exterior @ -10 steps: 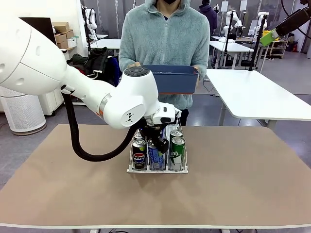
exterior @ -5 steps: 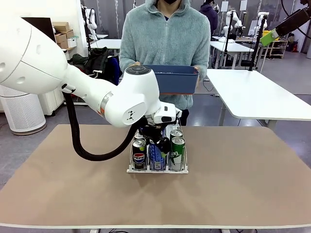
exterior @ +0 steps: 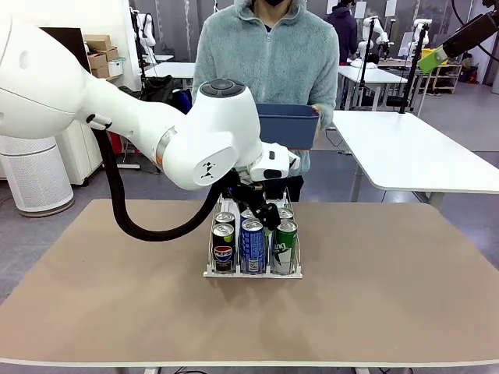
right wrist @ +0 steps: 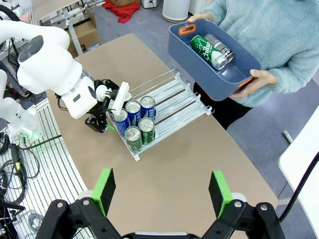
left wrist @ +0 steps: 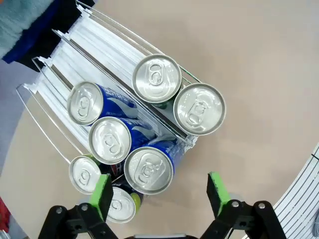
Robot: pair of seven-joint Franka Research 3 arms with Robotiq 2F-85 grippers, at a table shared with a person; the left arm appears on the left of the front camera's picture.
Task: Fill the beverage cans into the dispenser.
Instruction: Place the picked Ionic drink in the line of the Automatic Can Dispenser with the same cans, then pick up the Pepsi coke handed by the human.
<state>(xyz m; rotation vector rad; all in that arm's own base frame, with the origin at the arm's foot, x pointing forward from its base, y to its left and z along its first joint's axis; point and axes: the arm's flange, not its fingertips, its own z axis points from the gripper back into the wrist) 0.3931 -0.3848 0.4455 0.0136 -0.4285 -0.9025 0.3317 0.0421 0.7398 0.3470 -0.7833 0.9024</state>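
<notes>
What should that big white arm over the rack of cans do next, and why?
Probably lift the left arm clear and reach toward the blue bin the person holds. Its jaws stand open above the front blue can, gripping nothing; that can stands in the dispenser, and a green can and a second can lie in the bin.

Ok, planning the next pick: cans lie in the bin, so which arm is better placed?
Probably left. The left pincer, open, hangs just over the dispenser, close to the bin the person holds; the right pincer, also open, is high above the table.
</notes>
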